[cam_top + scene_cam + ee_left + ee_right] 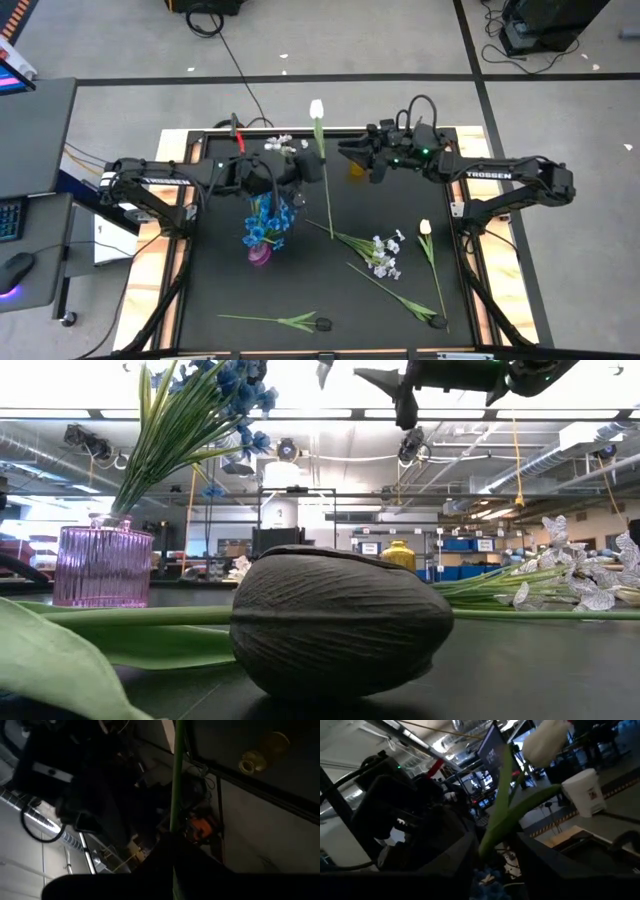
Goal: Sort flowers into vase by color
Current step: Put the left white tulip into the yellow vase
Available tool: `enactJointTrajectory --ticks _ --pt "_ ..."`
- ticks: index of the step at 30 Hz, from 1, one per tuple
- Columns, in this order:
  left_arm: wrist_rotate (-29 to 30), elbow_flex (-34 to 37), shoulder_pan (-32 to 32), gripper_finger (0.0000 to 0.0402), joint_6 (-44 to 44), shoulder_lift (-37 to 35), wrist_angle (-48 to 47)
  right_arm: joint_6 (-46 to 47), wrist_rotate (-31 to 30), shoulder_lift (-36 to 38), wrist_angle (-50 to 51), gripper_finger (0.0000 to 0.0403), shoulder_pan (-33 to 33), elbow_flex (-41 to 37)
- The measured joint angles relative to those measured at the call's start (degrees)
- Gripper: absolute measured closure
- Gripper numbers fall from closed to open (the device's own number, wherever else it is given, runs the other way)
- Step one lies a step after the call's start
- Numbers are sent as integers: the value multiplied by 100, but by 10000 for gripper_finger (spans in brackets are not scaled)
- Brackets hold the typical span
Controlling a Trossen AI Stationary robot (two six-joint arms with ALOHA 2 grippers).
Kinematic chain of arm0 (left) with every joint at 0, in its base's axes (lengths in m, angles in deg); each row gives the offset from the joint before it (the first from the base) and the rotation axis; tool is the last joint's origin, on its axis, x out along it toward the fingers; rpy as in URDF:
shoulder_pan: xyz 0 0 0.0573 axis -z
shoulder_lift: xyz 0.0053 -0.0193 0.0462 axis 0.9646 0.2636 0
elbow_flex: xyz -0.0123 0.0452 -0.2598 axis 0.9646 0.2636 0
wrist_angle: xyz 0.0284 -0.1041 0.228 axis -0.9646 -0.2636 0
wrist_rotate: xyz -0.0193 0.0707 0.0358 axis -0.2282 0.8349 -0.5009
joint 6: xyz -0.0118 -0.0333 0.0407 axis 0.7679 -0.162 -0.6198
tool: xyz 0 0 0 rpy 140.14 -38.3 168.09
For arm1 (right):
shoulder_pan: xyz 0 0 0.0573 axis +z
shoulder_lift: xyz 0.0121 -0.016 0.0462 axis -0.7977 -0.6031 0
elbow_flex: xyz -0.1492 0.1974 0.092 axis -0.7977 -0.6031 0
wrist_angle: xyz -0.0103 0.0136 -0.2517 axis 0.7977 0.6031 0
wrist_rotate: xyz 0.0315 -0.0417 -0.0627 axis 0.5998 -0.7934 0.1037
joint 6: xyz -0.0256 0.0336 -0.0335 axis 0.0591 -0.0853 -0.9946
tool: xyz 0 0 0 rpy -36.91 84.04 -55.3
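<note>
L end effector (313, 168) sits just above centre of the high view, clamped tight on the green stem of a white tulip (317, 108). Bud points to the top edge of the frame, past the desk (400, 210) rim, and the stem tail runs down toward mid-frame. L wrist cam confirms: the stem (176, 780) runs straight into the closed dark fingers.

R end effector (347, 153) is right of that stem, tips aimed at it from the R side. R wrist cam: fingers (445, 865) stand apart, moderate gap, w/ the tulip's stem and leaf (506, 815) between them. Contact? Can't tell.

Vase (260, 254): pink ribbed glass, left of centre, upright, already stuffed w/ blue flowers (266, 222). Low view has it at the left (102, 565), blue blossoms (232, 385) fanning to the top edge.

Still lying flat on the desk:
- white spray (381, 252), right of centre
- 2nd white tulip (425, 228), near the R edge, stem running to the lower right
- a leafy stem (275, 320) along the bottom edge, its dark bud (340, 622) filling the low view's foreground

Small white spray (279, 143) sits by the L arm, upper centre.
</note>
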Motion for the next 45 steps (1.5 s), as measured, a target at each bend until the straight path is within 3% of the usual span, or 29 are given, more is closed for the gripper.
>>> enactJointTrajectory --ticks 30,45 --pt "-284 0 3 395 76 0 -19 794 110 -1294 -2471 250 180 4" --pt "-433 0 5 395 122 0 -72 790 129 -1369 -2401 250 191 11"
